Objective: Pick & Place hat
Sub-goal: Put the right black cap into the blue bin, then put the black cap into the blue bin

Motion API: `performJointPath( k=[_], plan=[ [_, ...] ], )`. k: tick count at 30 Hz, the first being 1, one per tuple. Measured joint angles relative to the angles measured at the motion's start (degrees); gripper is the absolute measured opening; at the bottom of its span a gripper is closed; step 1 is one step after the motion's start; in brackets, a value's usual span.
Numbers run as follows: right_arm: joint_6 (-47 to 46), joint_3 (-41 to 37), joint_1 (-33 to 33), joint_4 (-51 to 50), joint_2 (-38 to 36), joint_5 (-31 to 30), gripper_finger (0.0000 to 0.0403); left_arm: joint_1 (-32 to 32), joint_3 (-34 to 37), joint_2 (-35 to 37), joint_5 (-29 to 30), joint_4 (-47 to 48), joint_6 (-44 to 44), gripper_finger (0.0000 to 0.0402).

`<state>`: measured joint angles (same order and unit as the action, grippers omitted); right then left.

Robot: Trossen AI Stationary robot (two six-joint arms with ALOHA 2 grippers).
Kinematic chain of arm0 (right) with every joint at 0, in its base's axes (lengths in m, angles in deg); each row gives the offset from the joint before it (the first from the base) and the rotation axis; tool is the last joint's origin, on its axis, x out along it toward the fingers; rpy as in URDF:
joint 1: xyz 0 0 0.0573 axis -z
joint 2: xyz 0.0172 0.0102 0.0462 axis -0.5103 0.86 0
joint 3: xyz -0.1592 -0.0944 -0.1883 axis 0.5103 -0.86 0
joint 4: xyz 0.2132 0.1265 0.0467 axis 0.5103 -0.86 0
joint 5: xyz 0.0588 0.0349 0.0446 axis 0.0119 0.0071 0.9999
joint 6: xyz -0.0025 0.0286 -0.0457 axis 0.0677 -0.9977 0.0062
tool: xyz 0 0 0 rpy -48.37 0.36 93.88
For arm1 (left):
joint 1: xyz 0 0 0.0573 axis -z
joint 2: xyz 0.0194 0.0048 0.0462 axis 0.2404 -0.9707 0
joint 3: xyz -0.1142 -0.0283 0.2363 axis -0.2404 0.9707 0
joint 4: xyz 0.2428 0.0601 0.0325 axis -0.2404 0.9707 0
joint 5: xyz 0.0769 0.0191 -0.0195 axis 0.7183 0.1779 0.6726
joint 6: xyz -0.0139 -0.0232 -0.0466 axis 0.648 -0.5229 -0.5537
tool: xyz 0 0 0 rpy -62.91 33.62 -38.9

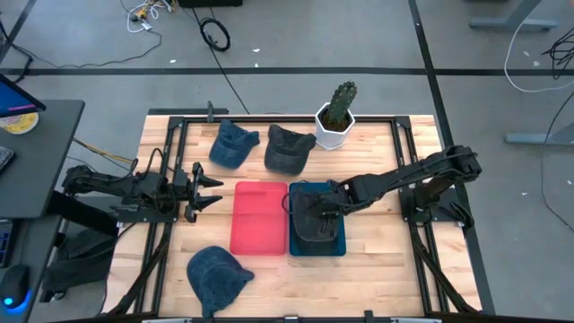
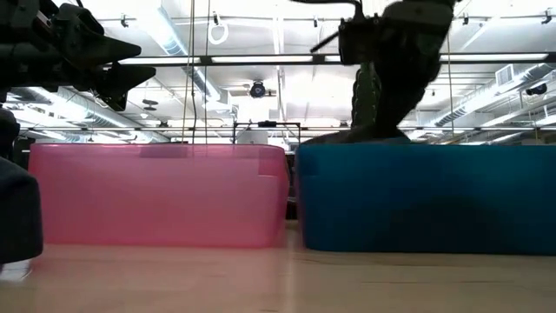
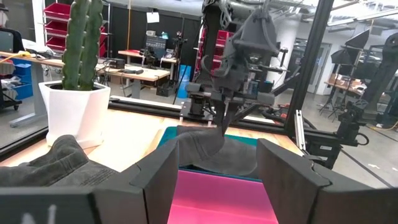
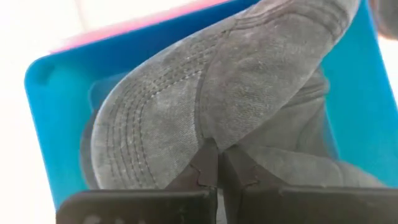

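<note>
A dark grey cap (image 1: 316,220) sits over the blue bin (image 1: 339,247), with my right gripper (image 1: 326,210) shut on it from above. In the right wrist view the cap (image 4: 249,81) fills the frame above the bin's blue floor (image 4: 56,112). My left gripper (image 1: 212,188) hovers open at the table's left, just left of the pink bin (image 1: 258,218), touching nothing. The left wrist view looks past its open fingers (image 3: 155,180) across the pink bin (image 3: 217,199) at the right arm holding the cap (image 3: 211,149). My right gripper (image 4: 221,168) pinches a fold of the grey cap's cloth (image 4: 214,140) between its two shut fingers. It comes from above, slanting in from the table's right. The cap hangs below the fingers, its brim (image 3: 205,146) down at the blue bin's rim (image 3: 168,134).
Three more caps lie on the table: a blue one (image 1: 233,144) and a dark grey one (image 1: 289,148) at the far side, and a blue one (image 1: 218,274) at the near edge. A cactus in a white pot (image 1: 336,117) stands at the far edge, behind the blue bin.
</note>
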<state>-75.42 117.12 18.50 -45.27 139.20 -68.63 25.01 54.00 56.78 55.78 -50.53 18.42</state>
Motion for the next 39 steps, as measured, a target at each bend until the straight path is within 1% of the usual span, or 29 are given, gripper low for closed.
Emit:
performJointPath(
  k=[4,8,12,18,22,27,31,35,39],
  plan=[
    [-0.17,-4.18,0.25,3.64,-0.02,0.19,0.0002,0.01,0.02,0.0,-0.01,0.0,0.0,0.022],
    [-1.28,-6.59,0.57,7.33,-0.09,1.8,0.0017,0.0,0.0,0.0,0.0,0.0,0.0,0.022],
    [-1.43,-7.11,0.54,7.95,-0.13,2.97,0.0028,0.0,0.01,0.0,0.0,0.0,0.0,0.022],
    [3.37,-7.13,0.55,7.89,-0.13,4.72,0.0048,0.0,0.02,0.0,0.0,0.0,0.0,0.022],
    [5.51,-7.13,0.8,7.86,-0.13,6.63,0.0083,0.01,0.02,0.0,-0.01,0.0,0.0,0.022],
    [5.82,-7.01,1.88,7.35,-0.04,10.32,0.0149,0.01,0.01,0.0,0.0,0.0,0.0,0.022],
    [5.92,-4.49,3.05,4.03,-0.02,11.75,0.0194,0.0,0.02,0.0,-0.01,0.0,0.0,0.022],
    [7.87,-1.75,3.99,2.55,-0.02,11.67,0.0217,0.0,0.02,0.0,-0.02,0.0,0.0,0.022],
    [9.92,1.22,5.33,2.49,-0.02,11.37,0.0223,0.01,0.01,0.0,-0.01,0.0,0.0,0.022]
  ],
)
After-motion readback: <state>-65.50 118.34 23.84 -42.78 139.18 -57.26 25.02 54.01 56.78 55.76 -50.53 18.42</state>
